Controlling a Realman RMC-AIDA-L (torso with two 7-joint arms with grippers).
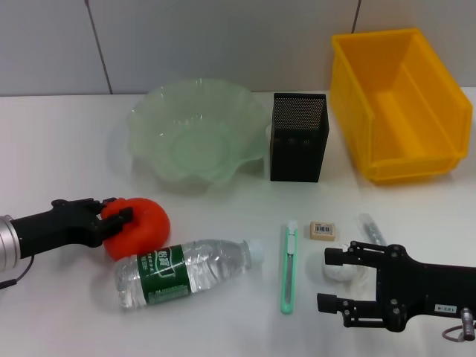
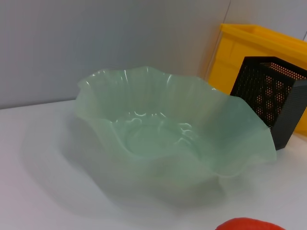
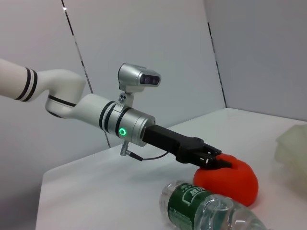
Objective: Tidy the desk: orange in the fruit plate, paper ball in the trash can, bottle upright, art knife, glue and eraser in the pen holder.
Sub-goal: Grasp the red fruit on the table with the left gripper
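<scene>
Left claw (image 1: 119, 216) closing around orange (image 1: 141, 227), fingers on its near-left side; orange resting on worktop (image 1: 59, 149) just in front of fruit plate (image 1: 197, 130), touching lying bottle (image 1: 182, 271) (cap pointing right). Right claw (image 1: 335, 279) spread wide, low over worktop, paper ball (image 1: 341, 271) lying below its fingers. Art knife (image 1: 288, 266) just left of that claw, eraser (image 1: 322, 230) and glue (image 1: 370, 227) just beyond it. Pen holder (image 1: 297, 137) upright between fruit plate and yellow trash can (image 1: 401, 104).
</scene>
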